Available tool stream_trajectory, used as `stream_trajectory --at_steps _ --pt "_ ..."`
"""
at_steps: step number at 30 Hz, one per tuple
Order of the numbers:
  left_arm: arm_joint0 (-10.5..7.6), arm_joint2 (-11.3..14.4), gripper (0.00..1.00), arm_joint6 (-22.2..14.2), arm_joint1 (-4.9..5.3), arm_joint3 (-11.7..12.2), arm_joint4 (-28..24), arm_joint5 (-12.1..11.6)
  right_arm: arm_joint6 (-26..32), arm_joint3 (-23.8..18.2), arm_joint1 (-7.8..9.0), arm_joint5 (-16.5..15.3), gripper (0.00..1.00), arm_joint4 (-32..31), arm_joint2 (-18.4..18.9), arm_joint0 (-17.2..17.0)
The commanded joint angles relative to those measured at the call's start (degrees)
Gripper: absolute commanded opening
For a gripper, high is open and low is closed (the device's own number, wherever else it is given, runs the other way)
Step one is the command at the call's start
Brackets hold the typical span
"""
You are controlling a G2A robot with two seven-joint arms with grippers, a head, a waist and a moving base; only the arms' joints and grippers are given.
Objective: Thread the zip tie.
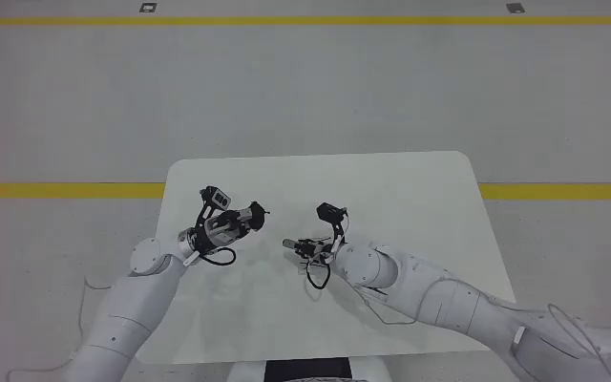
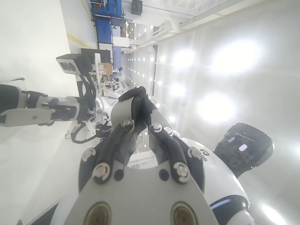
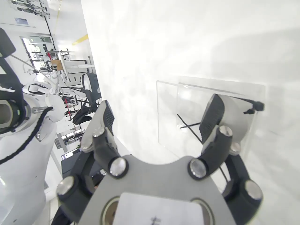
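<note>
A black zip tie runs through a clear acrylic stand that stands upright on the white table. Its head sits at the stand's far corner, and part of the strap is hidden behind one finger. My right gripper is open just short of the stand, with nothing between its fingers. In the top view, the right gripper hovers over the table's middle left. My left gripper is a little beyond it, raised and shut. The left gripper's black pads hold a black thing between them.
The table's far and right parts are bare. Loose black cables hang by the right wrist. Grey floor with yellow lines surrounds the table.
</note>
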Motion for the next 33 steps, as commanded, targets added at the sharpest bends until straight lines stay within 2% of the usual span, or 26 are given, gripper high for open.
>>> stream_trajectory --at_steps 1,13,26,33 --pt "0.0 0.0 0.0 0.0 0.0 0.0 0.0 0.0 -0.7 0.0 -0.15 0.0 1.0 0.8 -0.4 0.3" --pt "0.0 0.0 0.0 0.0 0.0 0.0 0.0 0.0 -5.2 -0.4 -0.55 0.0 1.0 2.4 -0.8 1.0" --pt "0.0 0.0 0.0 0.0 0.0 0.0 0.0 0.0 -3.2 1.8 -2.59 0.0 1.0 2.0 -0.8 2.3" --pt "0.0 0.0 0.0 0.0 0.0 0.0 0.0 0.0 -0.3 2.7 -3.85 0.0 1.0 0.8 -0.8 2.6"
